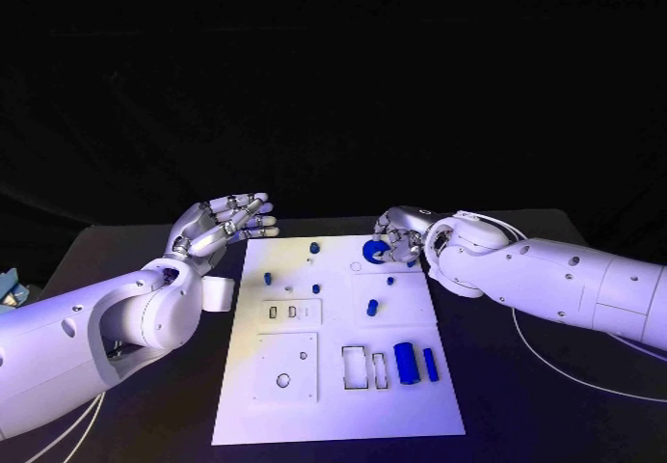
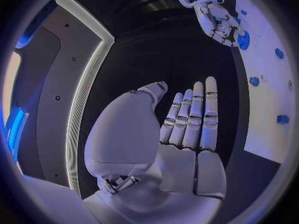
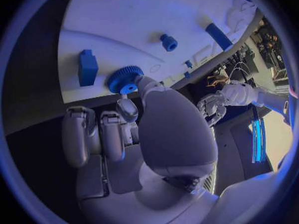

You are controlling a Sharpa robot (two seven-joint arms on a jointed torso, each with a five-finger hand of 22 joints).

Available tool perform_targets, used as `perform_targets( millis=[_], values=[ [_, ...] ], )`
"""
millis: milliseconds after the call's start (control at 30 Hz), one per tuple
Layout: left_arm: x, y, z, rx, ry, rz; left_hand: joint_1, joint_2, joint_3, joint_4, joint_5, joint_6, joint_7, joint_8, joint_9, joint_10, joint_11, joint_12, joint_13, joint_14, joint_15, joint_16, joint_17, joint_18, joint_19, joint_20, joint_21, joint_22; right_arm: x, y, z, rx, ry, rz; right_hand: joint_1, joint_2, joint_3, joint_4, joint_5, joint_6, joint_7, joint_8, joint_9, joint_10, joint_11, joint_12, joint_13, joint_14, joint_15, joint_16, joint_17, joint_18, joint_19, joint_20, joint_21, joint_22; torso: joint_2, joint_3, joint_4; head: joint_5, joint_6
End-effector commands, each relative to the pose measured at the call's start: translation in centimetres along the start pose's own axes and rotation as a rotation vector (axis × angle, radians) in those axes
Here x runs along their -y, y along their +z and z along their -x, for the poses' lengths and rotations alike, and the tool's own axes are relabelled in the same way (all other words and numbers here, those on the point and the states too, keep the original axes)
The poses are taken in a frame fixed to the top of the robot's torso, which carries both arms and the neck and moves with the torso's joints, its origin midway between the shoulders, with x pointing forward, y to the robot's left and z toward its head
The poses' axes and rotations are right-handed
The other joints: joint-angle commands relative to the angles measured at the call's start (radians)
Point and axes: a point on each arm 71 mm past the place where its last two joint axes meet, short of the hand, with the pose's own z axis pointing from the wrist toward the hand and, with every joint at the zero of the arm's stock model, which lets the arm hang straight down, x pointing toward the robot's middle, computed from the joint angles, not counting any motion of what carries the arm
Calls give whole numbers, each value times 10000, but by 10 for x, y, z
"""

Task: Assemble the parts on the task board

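Parts wait on the task board [image 1: 333, 405]; from the left, our left robot hand [image 1: 223, 227] hovers open and empty beside it, well apart, while our right robot hand [image 1: 400, 236] pinches the blue gear [image 1: 374, 251] at the board's far edge, fingertips touching it.

White task board [image 1: 348, 405] at centre frame carries blue parts [image 1: 406, 363] (lower right, plain and unpatterned); the table [image 1: 556, 405] is black, both hands [image 1: 223, 224] silver.

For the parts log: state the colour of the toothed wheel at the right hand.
Blue. The toothed wheel at the right hand shows best in the right wrist view.
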Motion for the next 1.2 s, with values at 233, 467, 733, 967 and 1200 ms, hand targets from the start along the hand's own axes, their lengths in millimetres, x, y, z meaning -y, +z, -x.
perform_targets(
  millis=[233,467,733,967,1200],
  values=[
    [1,0,-1,-109,-98,-28,-25,-57,22,-94,-67,-79,348,-78,-13,-63,9,-29,-16,-83,-14,-56,26,85,8,20,47,17,-13,-5,2,1206,-195,590,-87,-45,896,-187,57,530,-272,339,121,393,-69,283,330,891,-124,84,1875,-100,130,-95,118,1451,7,3,-2,62,4],
    [1,0,-1,-106,-107,-22,-25,-56,24,-98,-67,-81,348,-80,-14,-66,10,-30,-16,-84,-13,-58,27,85,6,21,48,17,-31,-10,5,1821,41,1032,-326,-155,1092,-228,107,551,-282,379,145,439,-73,331,392,888,-128,78,1859,-107,148,-103,137,1485,-3,-5,-4,82,-1],
    [1,1,-2,-115,-115,-16,-25,-56,24,-98,-67,-81,348,-80,-14,-66,10,-30,-16,-84,-13,-58,27,85,6,21,48,17,-61,-11,0,1716,53,1815,-365,-175,1123,-242,105,562,-286,391,151,450,-77,340,403,893,-131,85,1881,-116,172,-105,164,1516,4,13,-1,170,-43],
    [0,2,-4,-155,-144,-16,-25,-56,24,-98,-67,-81,348,-80,-14,-66,10,-30,-16,-84,-13,-58,27,85,6,21,48,17,-92,-4,-9,1434,104,2452,-413,-181,1172,-253,111,538,-283,384,150,438,-77,330,391,890,-133,80,1867,-121,186,-107,180,1536,1,5,4,208,-43],
    [0,2,-5,-166,-152,-20,-25,-56,24,-98,-67,-81,348,-80,-14,-66,10,-30,-16,-84,-13,-58,27,85,6,21,48,17,-104,4,-18,1236,80,2632,-438,-181,1206,-263,118,519,-278,377,149,436,-75,329,393,892,-131,83,1879,-121,185,-108,179,1538,10,-3,14,220,-45]
  ],
)
